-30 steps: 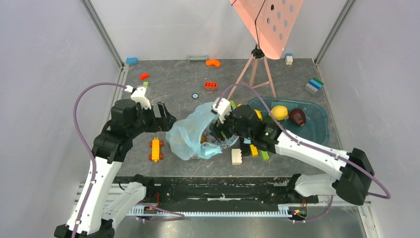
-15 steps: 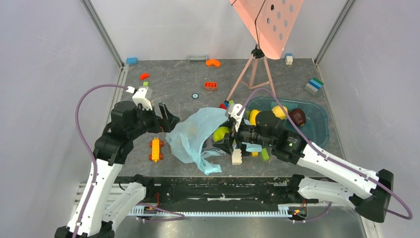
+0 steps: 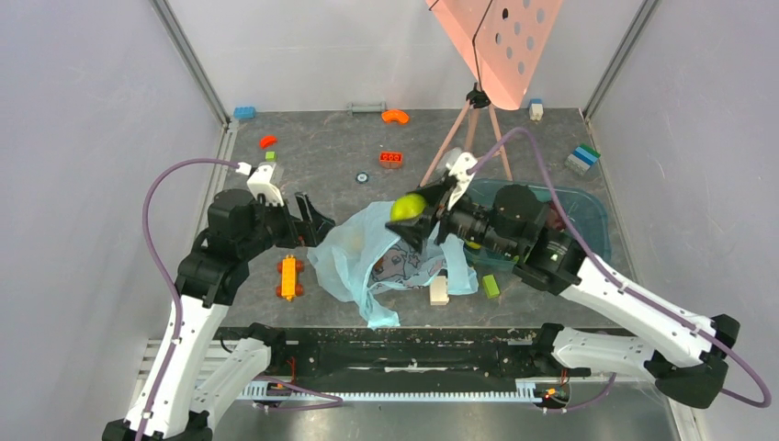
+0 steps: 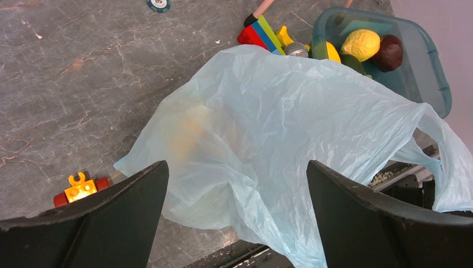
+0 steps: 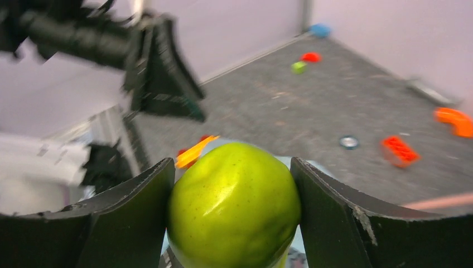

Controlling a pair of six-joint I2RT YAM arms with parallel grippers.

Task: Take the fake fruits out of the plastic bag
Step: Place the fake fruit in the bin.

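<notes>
Now, right jaws: clamped on the green pear (image 5: 234, 212), one finger against each flank, nothing else between them.
Pear's place: lifted clear above the plastic bag (image 3: 367, 257), over the middle of the surface (image 3: 321, 156); no film clings to it.
Left jaws: wide apart and empty, hovering at the bag's left side, touching nothing.
Bag: slumped open toward the near edge; a faint orange patch (image 4: 187, 131) shows through the film, probably a fruit left inside.
Tub: teal tub (image 4: 432, 78) toward the right edge, holding the lemon (image 4: 361, 43) and the plum (image 4: 389, 52).
Just changed: half a second ago the pear sat low at the bag's mouth; now it is out and airborne.
Meaning: one more fruit is freed; it wants setting down, likely in the tub, before another reach.
Against a second ago: the right jaws were then buried in the bag with no pear showing; the bag has since spread, a handle trailing toward the near edge; the left arm has barely shifted.
</notes>
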